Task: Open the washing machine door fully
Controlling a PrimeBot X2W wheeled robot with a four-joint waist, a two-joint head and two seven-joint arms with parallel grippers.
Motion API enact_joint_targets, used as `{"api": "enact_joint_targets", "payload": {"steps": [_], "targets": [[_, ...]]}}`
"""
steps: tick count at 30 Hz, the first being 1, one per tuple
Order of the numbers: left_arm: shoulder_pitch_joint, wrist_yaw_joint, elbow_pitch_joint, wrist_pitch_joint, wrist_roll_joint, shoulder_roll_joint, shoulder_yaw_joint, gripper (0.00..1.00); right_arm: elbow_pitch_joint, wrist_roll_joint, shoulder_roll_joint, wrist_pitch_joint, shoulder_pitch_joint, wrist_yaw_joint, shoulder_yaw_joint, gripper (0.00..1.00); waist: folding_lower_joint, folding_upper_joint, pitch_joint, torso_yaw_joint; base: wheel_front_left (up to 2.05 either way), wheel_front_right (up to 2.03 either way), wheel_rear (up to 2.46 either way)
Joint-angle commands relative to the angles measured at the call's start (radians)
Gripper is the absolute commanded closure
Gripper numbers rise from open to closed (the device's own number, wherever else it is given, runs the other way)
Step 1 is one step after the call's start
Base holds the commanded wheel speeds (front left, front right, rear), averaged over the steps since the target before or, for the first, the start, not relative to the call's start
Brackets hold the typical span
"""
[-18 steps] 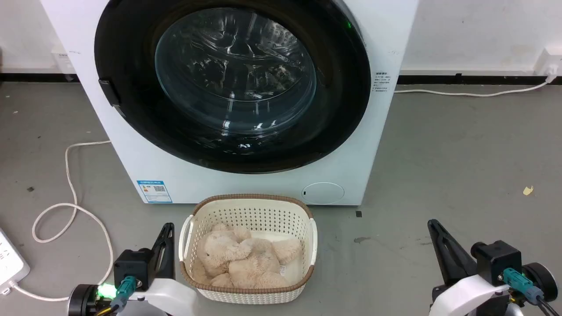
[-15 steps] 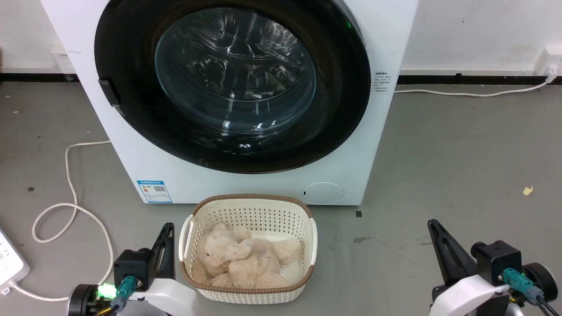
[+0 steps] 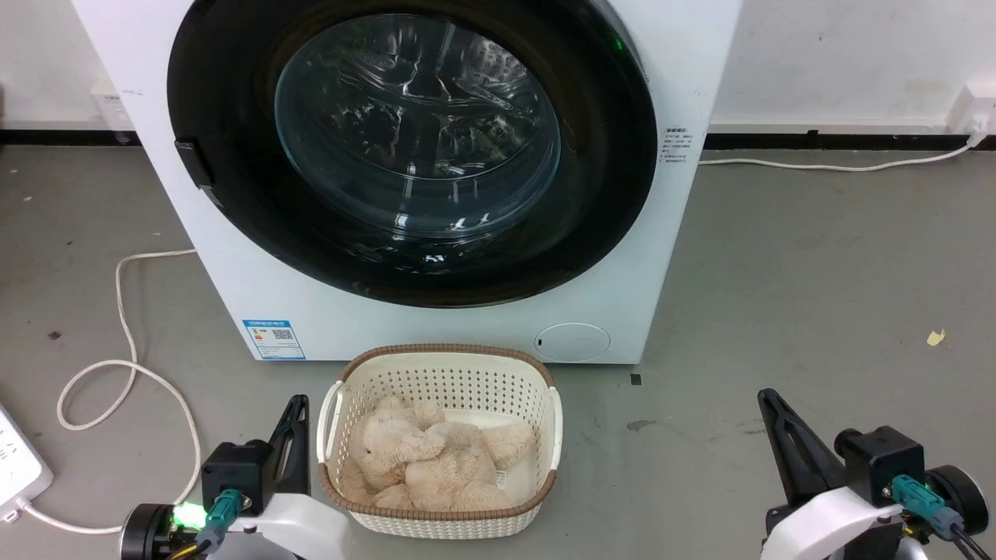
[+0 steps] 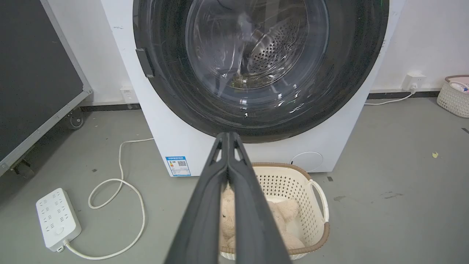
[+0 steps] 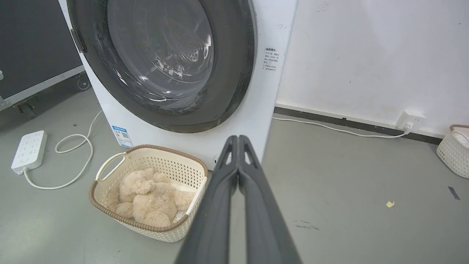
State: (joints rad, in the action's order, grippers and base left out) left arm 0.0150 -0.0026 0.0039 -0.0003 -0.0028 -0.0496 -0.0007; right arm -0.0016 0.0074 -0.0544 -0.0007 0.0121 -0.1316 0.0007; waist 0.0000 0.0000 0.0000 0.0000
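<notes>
Two claws, both clenched, fingers [image 4: 220, 190] pressed tip to tip, and nothing has budged since half a second ago. The left claw [image 3: 299, 401] sits low, just beside the basket [image 3: 447, 350] with its plush toy [image 3: 436, 459]; the right claw [image 3: 766, 397] is well off to the far side. Ahead of and above both, the washing machine door [image 3: 412, 148] lies flush against the white washer [image 3: 350, 327], untouched.

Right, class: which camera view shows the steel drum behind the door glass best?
Left wrist view: the drum and its perforations show clearly through the washing machine door. The head view's glass mostly shows reflections; the right wrist view sees it obliquely, perforations faint.
</notes>
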Motion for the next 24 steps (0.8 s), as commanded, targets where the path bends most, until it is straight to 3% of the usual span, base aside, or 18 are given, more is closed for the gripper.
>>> {"api": "enact_joint_targets", "payload": {"steps": [1,21,22,24], "targets": [[-0.015,0.003,-0.004,0.0,0.003,-0.001,0.001,1.0,0.002,-0.007,0.004,0.001,-0.012,0.001,-0.001,1.0,0.0,0.0,0.0,0.0,0.0,0.0,0.0],[-0.015,0.003,-0.004,0.0,0.003,-0.001,0.001,1.0,0.002,-0.007,0.004,0.001,-0.012,0.001,-0.001,1.0,0.0,0.0,0.0,0.0,0.0,0.0,0.0],[0.0,0.0,0.0,0.0,0.0,0.0,0.0,0.0,0.0,-0.001,0.0,0.0,0.0,0.0,0.0,0.0,0.0,0.0,0.0,0.0,0.0,0.0,0.0],[0.001,0.0,0.001,0.0,0.0,0.0,0.0,0.0,0.0,-0.001,0.0,0.0,0.0,0.0,0.0,0.0,0.0,0.0,0.0,0.0,0.0,0.0,0.0]]}}
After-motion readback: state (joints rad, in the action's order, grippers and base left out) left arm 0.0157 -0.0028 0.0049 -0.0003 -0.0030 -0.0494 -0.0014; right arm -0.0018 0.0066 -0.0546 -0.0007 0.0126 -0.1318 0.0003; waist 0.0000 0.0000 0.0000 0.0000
